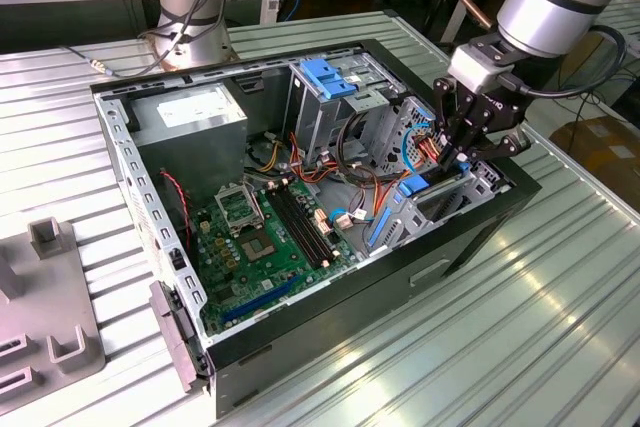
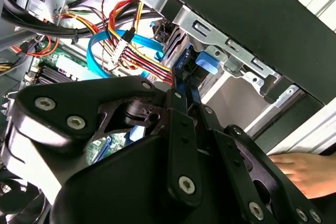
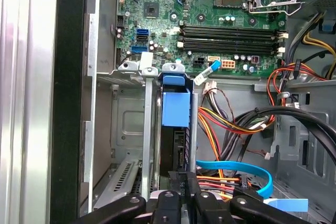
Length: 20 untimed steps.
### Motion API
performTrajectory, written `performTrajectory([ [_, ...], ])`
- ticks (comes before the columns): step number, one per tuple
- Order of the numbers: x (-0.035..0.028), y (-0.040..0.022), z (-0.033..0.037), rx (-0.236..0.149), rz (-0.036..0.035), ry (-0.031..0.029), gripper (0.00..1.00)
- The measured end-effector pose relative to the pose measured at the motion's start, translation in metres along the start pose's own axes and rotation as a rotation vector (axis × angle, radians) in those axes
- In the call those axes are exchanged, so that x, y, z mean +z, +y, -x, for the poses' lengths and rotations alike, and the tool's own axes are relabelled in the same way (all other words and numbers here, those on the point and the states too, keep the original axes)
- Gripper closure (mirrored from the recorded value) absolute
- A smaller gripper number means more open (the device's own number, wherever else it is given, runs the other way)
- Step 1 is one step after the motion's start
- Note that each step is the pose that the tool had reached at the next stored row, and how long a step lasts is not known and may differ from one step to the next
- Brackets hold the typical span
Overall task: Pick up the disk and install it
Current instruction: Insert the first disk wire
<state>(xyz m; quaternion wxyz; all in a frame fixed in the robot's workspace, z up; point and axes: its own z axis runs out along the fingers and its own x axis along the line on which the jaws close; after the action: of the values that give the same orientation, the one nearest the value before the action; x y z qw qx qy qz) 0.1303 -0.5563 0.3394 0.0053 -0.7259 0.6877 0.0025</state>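
A: Exterior view first. What is there?

B: An open computer case (image 1: 300, 177) lies on the ribbed metal tabletop (image 1: 560, 287). The gripper (image 1: 452, 159) reaches down into the drive bay at the case's corner toward the exterior view's right, beside a tangle of coloured cables (image 1: 420, 142). The green motherboard (image 1: 265, 237) sits well apart from it.

A: And the second wrist view?

B: The gripper (image 2: 184, 90) has its black fingers (image 2: 178, 129) drawn narrow on the blue edge of the disk (image 2: 185, 69), which stands on edge in the metal bay. A person's hand (image 2: 302, 171) rests outside the case.

A: The first wrist view?

B: The disk (image 3: 174, 106) sits upright between the bay's metal rails (image 3: 148, 129), its blue carrier facing the camera; the gripper (image 3: 182, 184) pinches its near edge. The motherboard (image 3: 210, 19) lies beyond.
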Motion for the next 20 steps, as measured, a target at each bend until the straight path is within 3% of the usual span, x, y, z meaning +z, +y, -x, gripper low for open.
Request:
performTrajectory([
  [2, 0.0002, 0.0, -0.0001, 0.0, 0.0, -0.0004, 0.82],
  [3, -0.0006, 0.0, -0.0001, 0.0, 0.0001, 0.0005, 0.76],
  [10, -0.0014, 0.0, 0.0, 0.0, 0.0001, 0.0003, 0.76],
  [17, -0.0098, 0.0, 0.0001, 0.0, 0.0016, 0.0003, 0.76],
  [20, -0.0102, 0.0, 0.0001, 0.0, 0.0018, 0.0, 0.77],
])
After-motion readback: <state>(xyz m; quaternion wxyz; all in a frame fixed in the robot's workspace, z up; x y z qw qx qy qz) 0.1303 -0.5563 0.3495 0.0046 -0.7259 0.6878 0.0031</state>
